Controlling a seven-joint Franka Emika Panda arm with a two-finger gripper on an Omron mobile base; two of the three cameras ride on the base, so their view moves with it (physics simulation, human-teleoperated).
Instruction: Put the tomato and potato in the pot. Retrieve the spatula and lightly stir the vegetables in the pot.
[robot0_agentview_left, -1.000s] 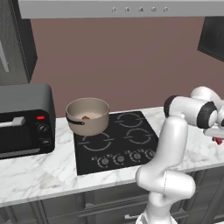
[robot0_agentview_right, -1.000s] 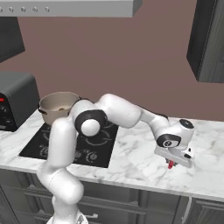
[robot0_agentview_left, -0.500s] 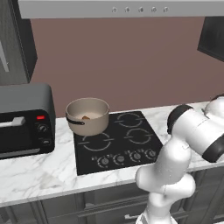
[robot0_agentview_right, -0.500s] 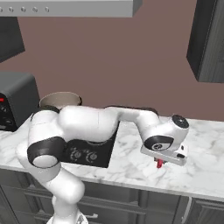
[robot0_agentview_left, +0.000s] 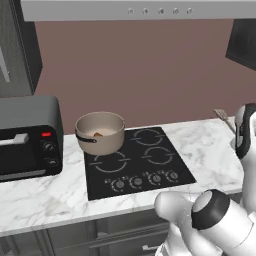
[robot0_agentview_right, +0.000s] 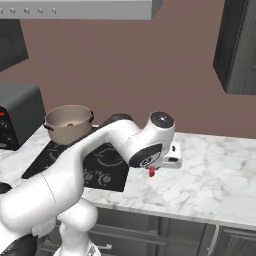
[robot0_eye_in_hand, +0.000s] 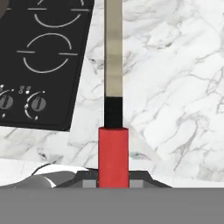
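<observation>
Spatula (robot0_eye_in_hand: 113, 109) — red handle clamped in hand (robot0_eye_in_hand: 113, 183), no lettering

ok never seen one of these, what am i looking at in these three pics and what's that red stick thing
A white robot arm in a rendered kitchen. Two pictures come from cameras on its base, behind it to the left and right; the third looks along its hand.

On the marble counter sit a black cooktop, a beige pot with something brown inside, and a toaster oven.

The red stick is the handle of a spatula. The gripper is shut on it, and the metal shaft runs out over the counter beside the cooktop.
</observation>
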